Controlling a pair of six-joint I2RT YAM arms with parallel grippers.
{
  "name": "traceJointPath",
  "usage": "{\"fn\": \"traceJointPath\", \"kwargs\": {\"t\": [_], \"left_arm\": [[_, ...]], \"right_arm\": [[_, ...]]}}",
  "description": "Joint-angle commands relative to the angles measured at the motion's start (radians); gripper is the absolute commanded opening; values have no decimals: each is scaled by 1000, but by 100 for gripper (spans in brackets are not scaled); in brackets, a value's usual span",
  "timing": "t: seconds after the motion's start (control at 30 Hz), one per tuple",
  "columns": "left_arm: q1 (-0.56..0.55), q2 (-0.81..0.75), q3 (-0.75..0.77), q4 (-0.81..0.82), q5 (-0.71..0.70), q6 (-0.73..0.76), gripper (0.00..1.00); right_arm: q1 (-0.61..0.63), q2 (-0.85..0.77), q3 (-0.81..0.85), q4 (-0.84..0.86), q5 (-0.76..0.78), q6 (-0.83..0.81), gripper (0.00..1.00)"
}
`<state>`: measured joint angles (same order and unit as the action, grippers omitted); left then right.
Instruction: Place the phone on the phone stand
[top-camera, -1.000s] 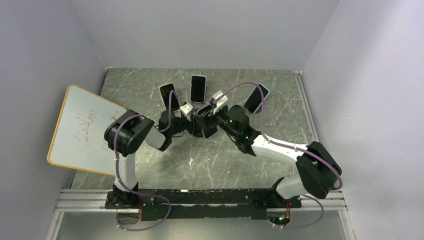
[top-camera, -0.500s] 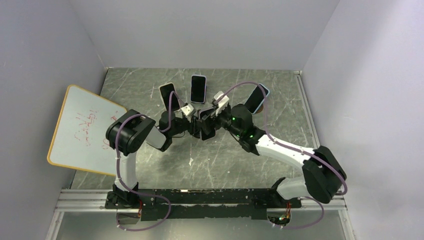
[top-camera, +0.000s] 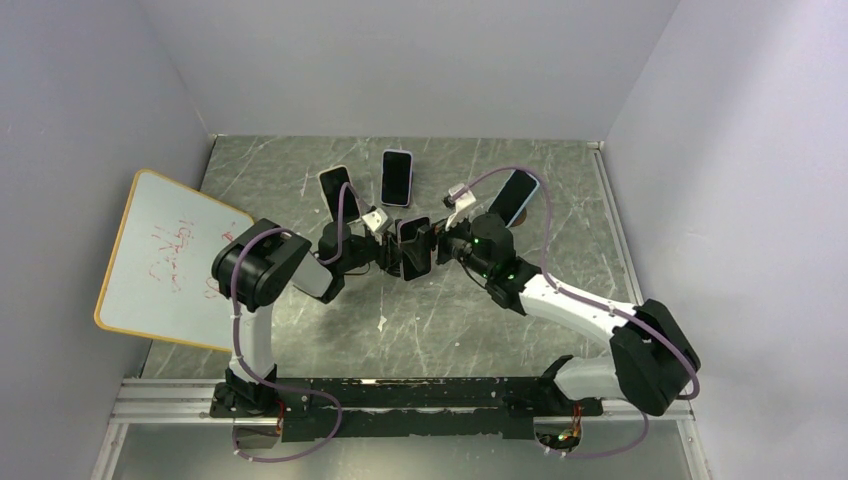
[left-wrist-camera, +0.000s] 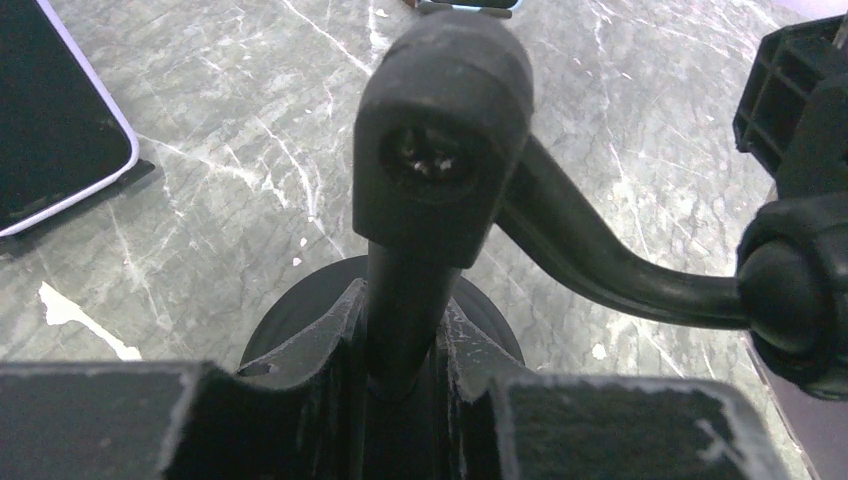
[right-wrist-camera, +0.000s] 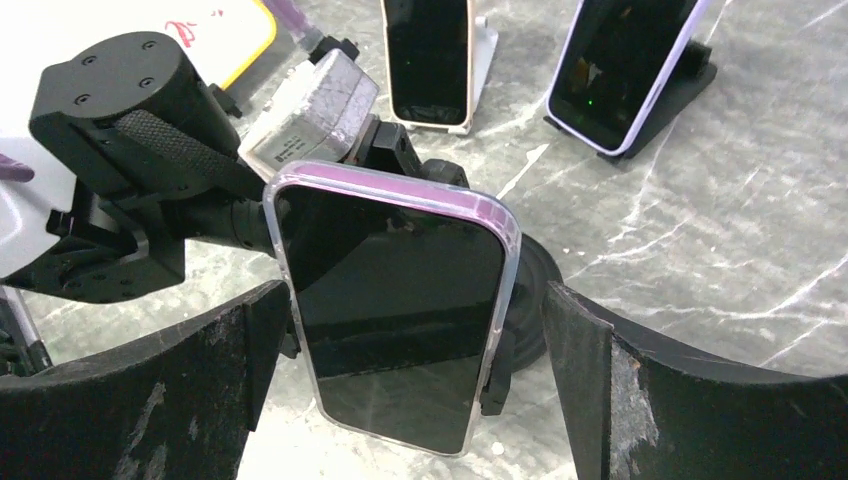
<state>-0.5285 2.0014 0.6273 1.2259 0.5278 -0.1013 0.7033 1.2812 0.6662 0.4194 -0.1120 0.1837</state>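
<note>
A whiteboard scrawled with red marker leans at the left wall, beside a grey marbled table. Toward the back, a left phone, middle phone and right phone stand propped, screens dark.

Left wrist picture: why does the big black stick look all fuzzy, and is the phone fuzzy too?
Left wrist view: the phone stand sits very close to the lens, so its stem looks soft, while the table behind is sharp. Right wrist view: the phone is crisp, its dark screen showing faint reflections.
</note>
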Motion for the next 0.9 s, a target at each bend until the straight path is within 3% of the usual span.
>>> {"fn": "traceJointPath", "kwargs": {"t": [0.0, 0.87], "left_arm": [[-24, 32, -42, -181, 9, -89, 5], [-27, 67, -43, -187, -36, -91, 5]], "right_arm": [[4, 26, 10, 53, 45, 88, 100], [20, 19, -9, 111, 23, 110, 100]]}}
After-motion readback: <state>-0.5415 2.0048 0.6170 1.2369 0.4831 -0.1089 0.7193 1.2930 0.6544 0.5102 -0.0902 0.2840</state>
